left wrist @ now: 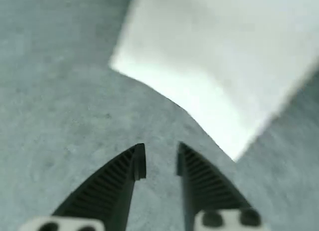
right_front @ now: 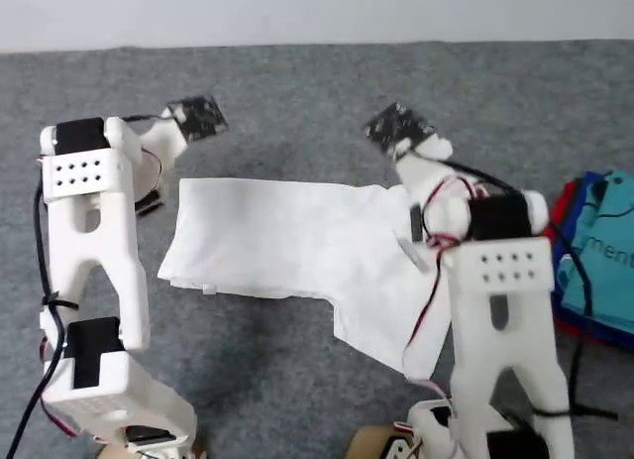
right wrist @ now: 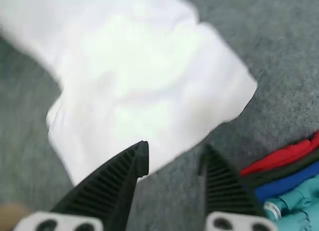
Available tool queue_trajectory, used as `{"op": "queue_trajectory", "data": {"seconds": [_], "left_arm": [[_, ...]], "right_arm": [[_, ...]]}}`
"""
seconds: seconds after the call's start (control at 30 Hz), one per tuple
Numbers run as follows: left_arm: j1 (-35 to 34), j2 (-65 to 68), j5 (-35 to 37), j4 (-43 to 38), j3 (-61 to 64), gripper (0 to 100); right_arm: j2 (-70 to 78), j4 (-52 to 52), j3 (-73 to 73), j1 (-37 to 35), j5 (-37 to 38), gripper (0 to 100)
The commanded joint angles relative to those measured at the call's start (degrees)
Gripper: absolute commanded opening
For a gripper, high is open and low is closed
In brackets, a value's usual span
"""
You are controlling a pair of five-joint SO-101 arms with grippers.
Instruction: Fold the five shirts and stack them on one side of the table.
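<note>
Flatly, white shirt [right_front: 287, 241] lies long axis side to side, left hand [left wrist: 160, 163] apart, right hand [right wrist: 174, 158] apart

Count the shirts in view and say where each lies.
4 at least: white shirt spread in the middle; red shirt, blue shirt, teal shirt stacked beside the right arm. A dark layer there may be a fifth.

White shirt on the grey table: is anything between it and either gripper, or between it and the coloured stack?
Nothing visible. The open left gripper hangs over bare grey table beside a corner of the white shirt; the open right gripper hangs above its edge. Bare table lies between the shirt and the stack of folded coloured shirts.
</note>
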Motion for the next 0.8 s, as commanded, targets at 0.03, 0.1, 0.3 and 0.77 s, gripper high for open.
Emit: {"op": "queue_trajectory", "data": {"seconds": [0.03,0.1,0.3,0.77], "left_arm": [[3.3,-3.7,12.0,-2.1,-1.9,0],[5.8,-3.6,15.8,-1.0,-1.7,1],[17.1,-3.6,25.1,0.8,-2.0,1],[46.5,-2.9,39.6,1.4,-1.2,5]], "right_arm": [[5.2,-4.0,-3.4,0.4,-2.3,0.9],[5.0,-3.9,-3.4,0.4,-2.4,1.3],[-0.8,-1.1,-6.5,4.6,-2.5,1.0],[-13.9,4.4,-11.7,49.5,-2.5,1.0]]}}
